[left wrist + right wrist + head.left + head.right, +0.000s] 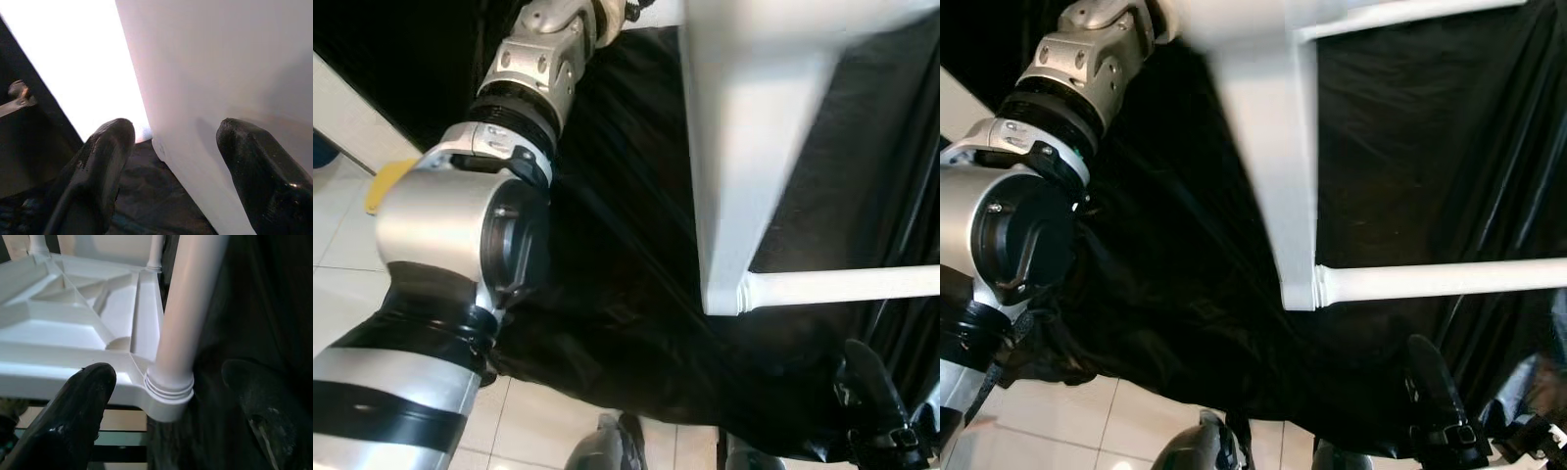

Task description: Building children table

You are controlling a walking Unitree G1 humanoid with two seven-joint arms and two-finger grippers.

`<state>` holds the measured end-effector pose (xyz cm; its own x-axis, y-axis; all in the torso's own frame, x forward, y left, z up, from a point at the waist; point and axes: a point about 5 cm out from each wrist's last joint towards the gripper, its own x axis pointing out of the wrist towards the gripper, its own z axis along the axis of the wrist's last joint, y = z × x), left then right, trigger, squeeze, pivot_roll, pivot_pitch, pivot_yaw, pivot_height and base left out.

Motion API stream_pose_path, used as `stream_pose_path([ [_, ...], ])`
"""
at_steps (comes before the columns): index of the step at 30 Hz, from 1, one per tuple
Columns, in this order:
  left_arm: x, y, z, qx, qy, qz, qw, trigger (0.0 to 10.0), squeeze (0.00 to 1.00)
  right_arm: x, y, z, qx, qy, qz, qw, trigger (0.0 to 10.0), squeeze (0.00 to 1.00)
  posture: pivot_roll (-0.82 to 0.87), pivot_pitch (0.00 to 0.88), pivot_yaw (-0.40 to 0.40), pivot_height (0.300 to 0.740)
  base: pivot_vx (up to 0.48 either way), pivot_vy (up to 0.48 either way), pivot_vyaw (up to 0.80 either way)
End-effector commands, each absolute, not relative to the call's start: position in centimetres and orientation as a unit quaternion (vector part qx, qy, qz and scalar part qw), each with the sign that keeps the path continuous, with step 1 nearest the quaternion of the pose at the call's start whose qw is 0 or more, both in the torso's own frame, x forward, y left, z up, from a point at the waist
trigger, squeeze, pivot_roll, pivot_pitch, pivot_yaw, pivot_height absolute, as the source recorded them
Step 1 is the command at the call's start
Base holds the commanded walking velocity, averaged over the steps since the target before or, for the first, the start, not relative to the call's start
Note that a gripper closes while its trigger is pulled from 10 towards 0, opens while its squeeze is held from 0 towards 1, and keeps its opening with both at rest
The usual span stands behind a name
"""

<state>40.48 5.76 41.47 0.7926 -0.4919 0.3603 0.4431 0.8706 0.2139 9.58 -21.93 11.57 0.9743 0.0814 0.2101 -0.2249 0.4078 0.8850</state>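
Pale floor tiles (pixel 342 255) are seen at the lower left, and a glossy black sheet (pixel 626 294) is draped over everything behind the work. Against that sheet the white plastic children's table (pixel 754 147) is held on its side, its ribbed underside (pixel 73 318) turned toward the right pincer (pixel 166 401).

The right pincer is spread, with one black finger on each side of the corner socket (pixel 168 396) where a round white leg (pixel 188 308) is seated; no contact with the leg can be made out. The left pincer (pixel 173 147) is also spread, and the edge of a flat white panel of the table lies between its fingers, close to both but not clearly pinched. The silver left arm (pixel 460 225) is raised toward the upper edge of the table.

The step in hand is judged to be the taking hold of the table by its leg to move it. To do it well, the tabletop should be steadied by the left pincer while the leg is gripped just beyond the ringed collar, and the table should be moved gently so that the socket is not levered sideways. A slip on the smooth plastic is the likely risk.

The table looks clean, matt white and moulded, with diagonal stiffening ribs meeting at the corner; another leg (pixel 155 252) is seen seated at a farther corner.
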Motion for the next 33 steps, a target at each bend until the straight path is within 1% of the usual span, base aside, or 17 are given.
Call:
stream_pose_path([
  [1,40.5,5.9,41.4,0.059,-0.207,-0.249,0.944,10.0,0.0,4.3,-20.5,5.9,0.603,-0.006,-0.113,0.79,10.0,0.0,-0.33,0.272,0.267,0.74,0.0,0.0,0.0],
  [5,40.5,5.6,41.3,0.059,-0.205,-0.253,0.944,10.0,0.0,4.0,-21.1,6.4,0.585,-0.033,-0.096,0.804,10.0,0.0,-0.34,0.271,0.27,0.74,0.0,0.0,0.0],
  [6,40.5,5.3,41.1,0.06,-0.204,-0.259,0.942,10.0,0.0,4.1,-21.5,7.0,0.566,-0.047,-0.082,0.819,10.0,0.0,-0.34,0.272,0.271,0.74,0.0,0.0,0.0],
  [7,40.5,5.0,40.9,0.064,-0.202,-0.266,0.94,10.0,0.0,5.1,-22.4,8.5,0.541,-0.081,-0.055,0.835,10.0,0.0,-0.34,0.267,0.267,0.74,0.0,0.0,0.0],
  [11,40.5,4.9,40.7,0.065,-0.201,-0.269,0.94,10.0,0.0,5.9,-23.0,9.8,0.525,-0.106,-0.036,0.844,10.0,0.0,-0.34,0.264,0.262,0.74,0.0,0.0,0.0],
  [13,40.5,4.8,40.4,0.067,-0.198,-0.273,0.939,10.0,0.0,7.7,-23.2,12.4,0.498,-0.136,-0.011,0.856,10.0,0.0,-0.33,0.26,0.257,0.74,0.0,0.0,0.0],
  [14,40.5,4.8,40.4,0.067,-0.198,-0.273,0.939,10.0,0.0,7.7,-23.2,12.4,0.498,-0.136,-0.011,0.856,10.0,0.0,-0.33,0.26,0.257,0.74,0.0,0.0,0.0],
  [15,40.6,4.8,40.0,0.071,-0.194,-0.277,0.938,10.0,0.0,9.8,-22.8,15.8,0.473,-0.171,0.015,0.864,10.0,0.0,-0.33,0.257,0.253,0.74,0.0,0.0,0.0],
  [16,40.6,4.8,40.0,0.071,-0.194,-0.277,0.938,10.0,0.0,9.8,-22.8,15.8,0.473,-0.171,0.015,0.864,10.0,0.0,-0.33,0.257,0.253,0.74,0.0,0.0,0.0],
  [18,40.7,4.8,39.5,0.075,-0.189,-0.281,0.938,10.0,0.0,11.3,-22.7,18.0,0.45,-0.199,0.042,0.869,10.0,0.0,-0.32,0.254,0.25,0.74,0.0,0.0,0.0],
  [19,40.7,4.8,39.5,0.075,-0.189,-0.281,0.938,10.0,0.0,11.3,-22.7,18.0,0.45,-0.199,0.042,0.869,10.0,0.0,-0.32,0.254,0.25,0.74,0.0,0.0,0.0],
  [20,40.8,4.8,38.6,0.082,-0.181,-0.285,0.938,10.0,0.0,13.2,-23.0,19.4,0.435,-0.225,0.051,0.871,10.0,0.0,-0.3,0.248,0.243,0.74,0.0,0.0,0.0],
  [21,40.8,4.8,38.6,0.082,-0.181,-0.285,0.938,10.0,0.0,13.2,-23.0,19.4,0.435,-0.225,0.051,0.871,10.0,0.0,-0.3,0.248,0.243,0.74,0.0,0.0,0.0],
  [23,41.0,4.9,37.9,0.087,-0.172,-0.29,0.937,10.0,0.0,14.9,-23.1,20.2,0.424,-0.239,0.065,0.871,10.0,0.0,-0.29,0.245,0.238,0.74,0.0,0.0,0.0],
  [28,41.3,5.4,36.3,0.094,-0.155,-0.289,0.94,10.0,0.0,18.2,-23.4,20.6,0.429,-0.241,0.064,0.868,10.0,0.0,-0.25,0.237,0.217,0.74,0.0,0.0,0.0],
  [29,41.3,5.4,36.3,0.094,-0.155,-0.289,0.94,10.0,0.0,18.2,-23.4,20.6,0.429,-0.241,0.064,0.868,10.0,0.0,-0.25,0.237,0.217,0.74,0.0,0.0,0.0],
  [33,41.6,6.2,34.9,0.099,-0.141,-0.285,0.943,10.0,0.0,20.1,-23.6,20.5,0.425,-0.234,0.056,0.872,10.0,0.0,-0.23,0.232,0.208,0.74,0.0,0.0,0.0],
])
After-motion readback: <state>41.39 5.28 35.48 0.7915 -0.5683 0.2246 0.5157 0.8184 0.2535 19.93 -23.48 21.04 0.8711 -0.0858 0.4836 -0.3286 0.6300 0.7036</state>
